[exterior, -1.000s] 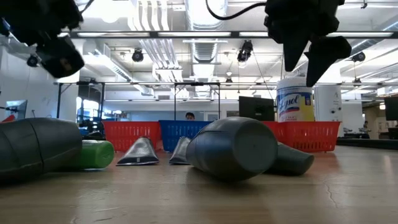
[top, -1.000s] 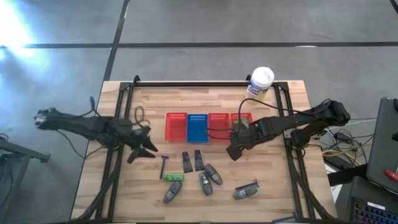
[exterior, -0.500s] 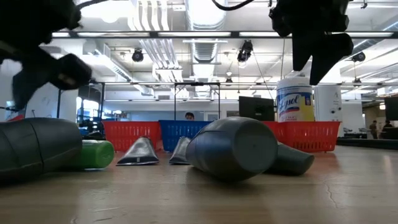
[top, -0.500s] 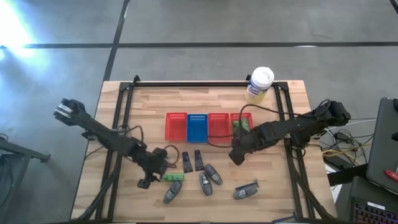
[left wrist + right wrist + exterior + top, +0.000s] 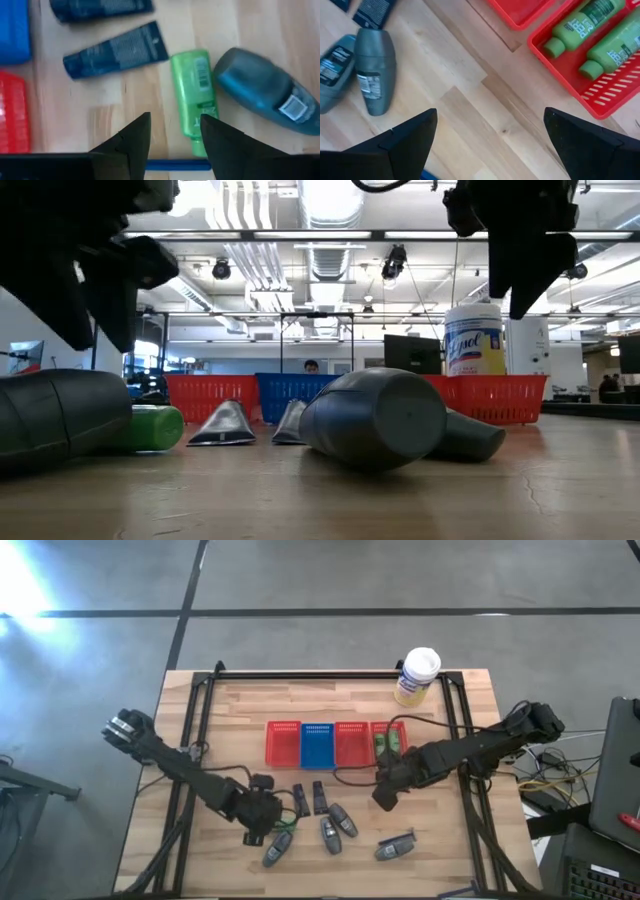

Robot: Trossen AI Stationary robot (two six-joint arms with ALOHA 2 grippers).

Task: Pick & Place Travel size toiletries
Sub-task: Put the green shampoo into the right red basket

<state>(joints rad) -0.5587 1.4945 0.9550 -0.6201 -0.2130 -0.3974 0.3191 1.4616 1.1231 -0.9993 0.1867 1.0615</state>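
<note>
- Two green bottles [image 5: 597,27] lay in the red basket [image 5: 560,60] at the right end of the row.
- The right gripper [image 5: 490,145] hung just in front of that basket, fingers wide apart, holding nothing.
- The left gripper [image 5: 172,132] hovered low over another green bottle [image 5: 192,97] on the table [image 5: 107,107], fingers partly open with nothing between the tips.
- This bottle lay beside a grey tube [image 5: 267,92].
</note>
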